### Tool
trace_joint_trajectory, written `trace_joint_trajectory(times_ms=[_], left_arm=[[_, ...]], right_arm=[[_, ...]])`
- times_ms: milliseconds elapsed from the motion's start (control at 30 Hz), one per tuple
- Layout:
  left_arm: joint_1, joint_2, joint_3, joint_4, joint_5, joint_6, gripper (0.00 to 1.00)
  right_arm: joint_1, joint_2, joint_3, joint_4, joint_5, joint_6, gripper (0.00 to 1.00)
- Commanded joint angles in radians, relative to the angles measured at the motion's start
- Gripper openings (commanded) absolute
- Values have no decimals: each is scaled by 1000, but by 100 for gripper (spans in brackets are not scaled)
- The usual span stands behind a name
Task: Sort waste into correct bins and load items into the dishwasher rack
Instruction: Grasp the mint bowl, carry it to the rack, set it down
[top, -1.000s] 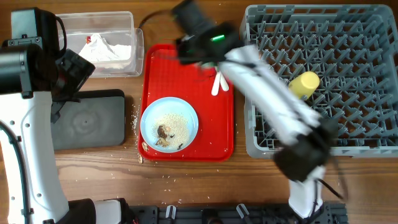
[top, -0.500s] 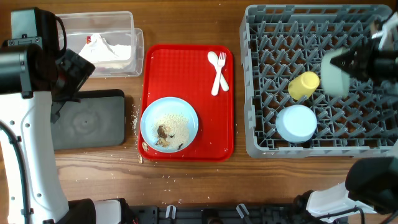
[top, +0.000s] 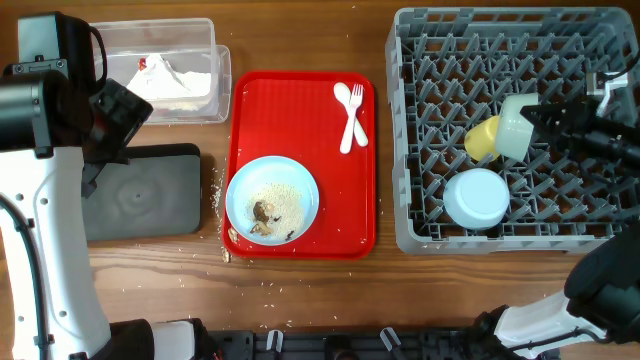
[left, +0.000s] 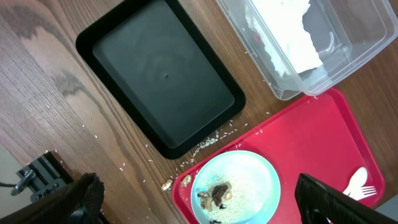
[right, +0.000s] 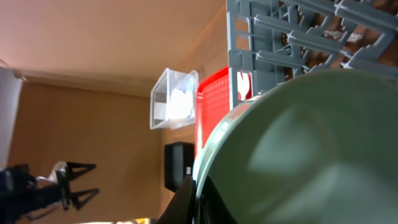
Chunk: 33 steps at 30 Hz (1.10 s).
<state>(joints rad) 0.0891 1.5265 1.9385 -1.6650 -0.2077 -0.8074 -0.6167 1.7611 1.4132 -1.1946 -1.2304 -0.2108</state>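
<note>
I hold the mint green bowl (top: 512, 127) clasped in my right gripper (top: 547, 119) over the dishwasher rack (top: 440, 60); my left gripper (left: 198, 185) stands spread.

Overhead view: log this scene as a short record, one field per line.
rack: holds yellow cup and upturned blue bowl
right tool: shut on mint green bowl, over rack
left tool: open, empty
red tray: plate with rice and scraps; fork and spoon
clear tub: napkin
black tray: nothing inside
</note>
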Motion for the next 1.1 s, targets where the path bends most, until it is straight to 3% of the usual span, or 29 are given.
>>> trace_joint_trajectory(times_ms=[0,300,400,467,600,767,1067], left_arm=[[7,-1,5,0,2,-16,100],[7,-1,5,0,2,-16,100],[7,-1,5,0,2,-16,100],[7,-1,5,0,2,-16,100],[7,-1,5,0,2,-16,100],[7,-1,5,0,2,-16,100],[7,-1,5,0,2,-16,100]], right_arm=[[-43,20,-5,0,-17,39,4],[-201,20,-5,-114,-132,-103,4],[-238,20,-5,-44,-122,-88,4],[-246,20,-5,19,-60,-3,4],[-230,20,-20,18,-29,-6,4],[-225,20,-90,46,-69,-29,4],[-218,33,-236,157,-117,74,4]])
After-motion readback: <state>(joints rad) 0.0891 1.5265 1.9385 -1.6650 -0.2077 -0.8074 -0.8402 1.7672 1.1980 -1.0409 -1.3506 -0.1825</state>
